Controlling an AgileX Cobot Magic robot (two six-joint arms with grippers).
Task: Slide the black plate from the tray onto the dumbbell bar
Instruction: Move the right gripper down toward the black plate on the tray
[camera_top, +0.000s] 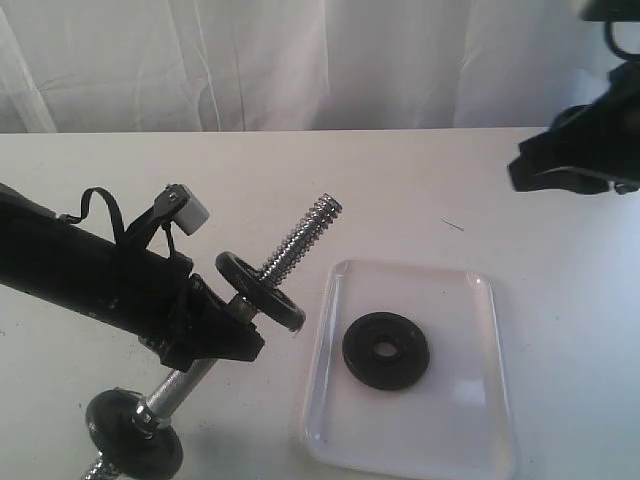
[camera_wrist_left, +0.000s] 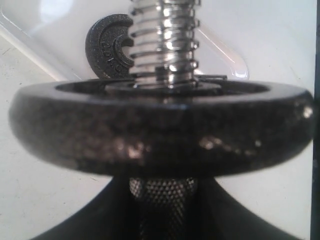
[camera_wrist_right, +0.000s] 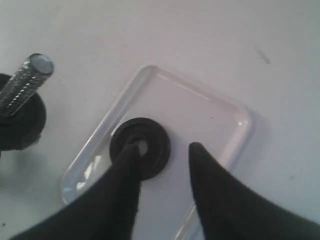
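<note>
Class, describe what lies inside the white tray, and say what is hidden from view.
One black plate lies flat inside the tray, hole upward. The tray floor beneath the plate is covered, so it cannot be checked.

The black plate (camera_top: 386, 350) is lying flat in the tray (camera_top: 415, 268), left of its middle, and the tray is sitting on the table (camera_top: 450, 180) just right of the dumbbell bar (camera_top: 300, 240). The bar is leaning toward the rear right, carrying an upper disc (camera_top: 260, 290) just above the left gripper (camera_top: 222, 335) and a lower disc (camera_top: 133, 432) at the front left.
</note>
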